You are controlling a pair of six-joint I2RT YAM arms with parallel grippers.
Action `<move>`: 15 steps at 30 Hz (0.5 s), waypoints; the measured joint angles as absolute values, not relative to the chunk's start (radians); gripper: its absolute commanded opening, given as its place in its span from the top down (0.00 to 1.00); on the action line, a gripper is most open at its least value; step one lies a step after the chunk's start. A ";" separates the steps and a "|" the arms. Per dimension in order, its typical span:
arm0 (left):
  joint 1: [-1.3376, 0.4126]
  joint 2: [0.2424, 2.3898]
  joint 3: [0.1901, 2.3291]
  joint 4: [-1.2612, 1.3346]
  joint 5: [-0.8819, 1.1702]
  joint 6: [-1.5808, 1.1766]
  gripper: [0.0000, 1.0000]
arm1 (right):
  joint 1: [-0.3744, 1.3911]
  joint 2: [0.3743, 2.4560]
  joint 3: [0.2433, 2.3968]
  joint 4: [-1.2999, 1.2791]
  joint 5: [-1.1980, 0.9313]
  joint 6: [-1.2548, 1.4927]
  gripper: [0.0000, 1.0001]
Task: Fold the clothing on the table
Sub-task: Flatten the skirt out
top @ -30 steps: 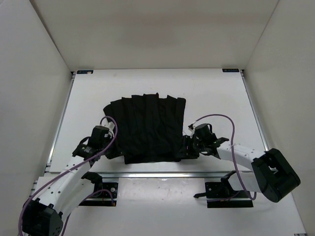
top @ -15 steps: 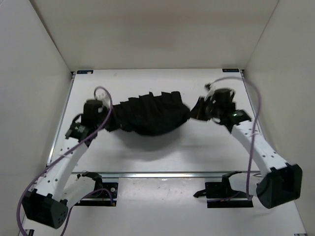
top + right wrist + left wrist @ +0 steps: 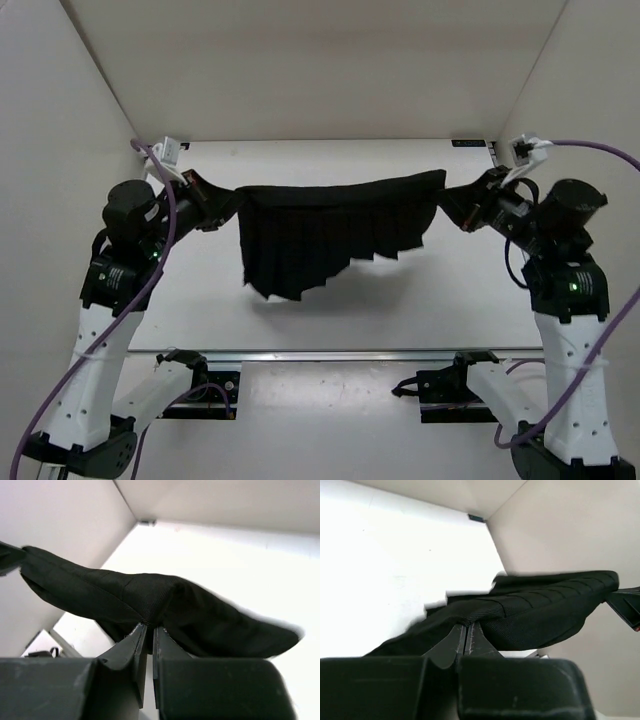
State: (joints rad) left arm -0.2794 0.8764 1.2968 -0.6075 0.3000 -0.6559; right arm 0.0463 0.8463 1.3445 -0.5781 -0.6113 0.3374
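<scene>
The black clothing point(image 3: 320, 235) hangs stretched in the air above the white table point(image 3: 300, 320), its pleats falling to an uneven hem at about mid-table. My left gripper point(image 3: 228, 203) is shut on its left top corner, and my right gripper point(image 3: 452, 203) is shut on its right top corner. In the left wrist view the clothing point(image 3: 535, 615) runs away from the pinched fingertips point(image 3: 459, 630) toward the other arm. In the right wrist view the clothing point(image 3: 125, 597) bunches just above the closed fingertips point(image 3: 141, 632).
White walls point(image 3: 80, 120) enclose the table on the left, back and right. Metal rails point(image 3: 330, 352) run along the near edge, with the arm bases point(image 3: 200, 385) in front of them. A faint shadow of the garment lies on the tabletop below the hem.
Both arms have risen and spread apart, lifting the clothing from flat on the table to hanging stretched between them. The right gripper closed on its corner during this.
</scene>
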 measured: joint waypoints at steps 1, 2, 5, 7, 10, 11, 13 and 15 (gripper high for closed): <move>-0.275 0.892 1.293 -0.606 0.302 -0.653 1.00 | 0.046 0.876 1.343 -0.588 -0.616 0.331 1.00; -0.270 0.913 1.288 -0.601 0.304 -0.649 1.00 | 0.047 0.908 1.343 -0.591 -0.620 0.326 1.00; -0.256 1.023 1.283 -0.588 0.307 -0.632 1.00 | 0.060 1.041 1.331 -0.556 -0.618 0.316 1.00; -0.251 1.140 1.321 -0.596 0.307 -0.616 1.00 | 0.079 1.156 1.351 -0.537 -0.607 0.309 1.00; -0.240 1.385 1.516 -0.662 0.299 -0.579 1.00 | 0.126 1.387 1.541 -0.615 -0.557 0.284 1.00; -0.237 1.461 1.609 -0.684 0.290 -0.563 1.00 | 0.149 1.455 1.631 -0.627 -0.538 0.274 1.00; -0.232 1.567 1.777 -0.731 0.266 -0.536 1.00 | 0.173 1.524 1.760 -0.628 -0.515 0.263 1.00; -0.225 1.607 1.897 -0.747 0.245 -0.514 1.00 | 0.177 1.518 1.812 -0.607 -0.520 0.263 1.00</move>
